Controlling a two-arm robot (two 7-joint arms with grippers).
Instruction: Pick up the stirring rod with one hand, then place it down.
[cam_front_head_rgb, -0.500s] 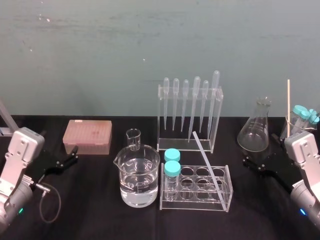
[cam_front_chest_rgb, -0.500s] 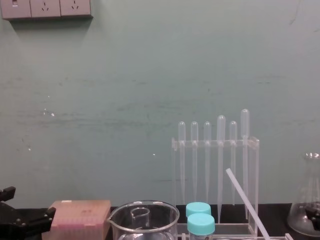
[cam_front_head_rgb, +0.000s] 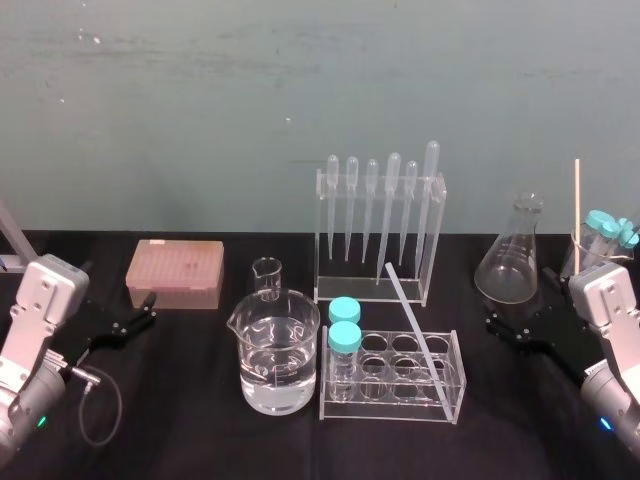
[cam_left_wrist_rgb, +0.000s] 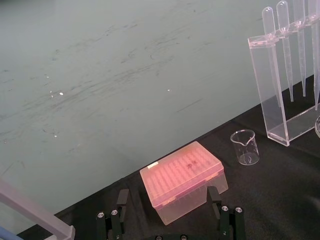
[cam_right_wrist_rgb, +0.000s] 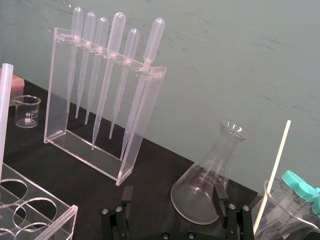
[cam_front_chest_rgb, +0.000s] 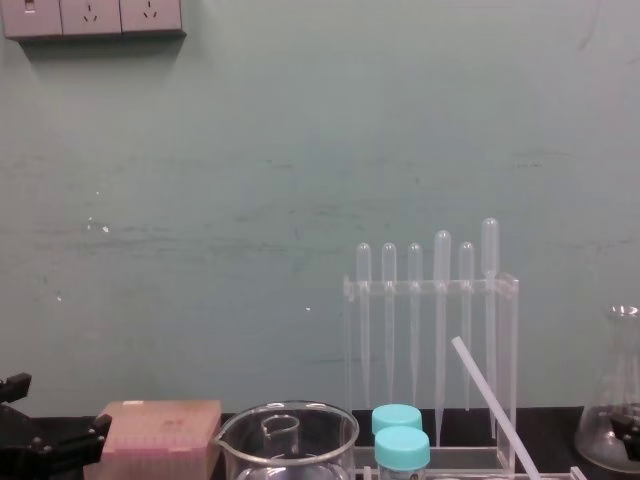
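Nothing has visibly moved since half a second ago: both arms, all the glassware and the rod lie just as they did.

The long translucent-white stirring rod (cam_front_head_rgb: 415, 325) leans across the clear acrylic test-tube rack (cam_front_head_rgb: 440, 402) at the middle of the black table (cam_front_head_rgb: 200, 440). Its lower end is at the rack's near right corner, and its upper end rises to the far left, towards the tall clear rack of bulb-topped pipettes (cam_front_head_rgb: 380, 285). No pincer touches it.

The left pincer (cam_left_wrist_rgb: 168, 191) is low at the table's left side with its fingers spread, facing the pink plastic tip box (cam_front_head_rgb: 175, 272). The right pincer (cam_right_wrist_rgb: 173, 190) is low at the right side, also spread, just near of the clear conical flask (cam_front_head_rgb: 510, 262).

Two teal-capped tubes (cam_front_head_rgb: 344, 325) stand in the tube rack's left end. Just left of it are the large glass beaker of water (cam_front_head_rgb: 278, 355) and, farther back, a small empty glass beaker (cam_front_head_rgb: 267, 277).

Bare black cloth lies between the left pincer and the large beaker, and between the tube rack and the right pincer. A strip along the near edge is open too. The far edge of the table meets the green wall behind the pipette rack.
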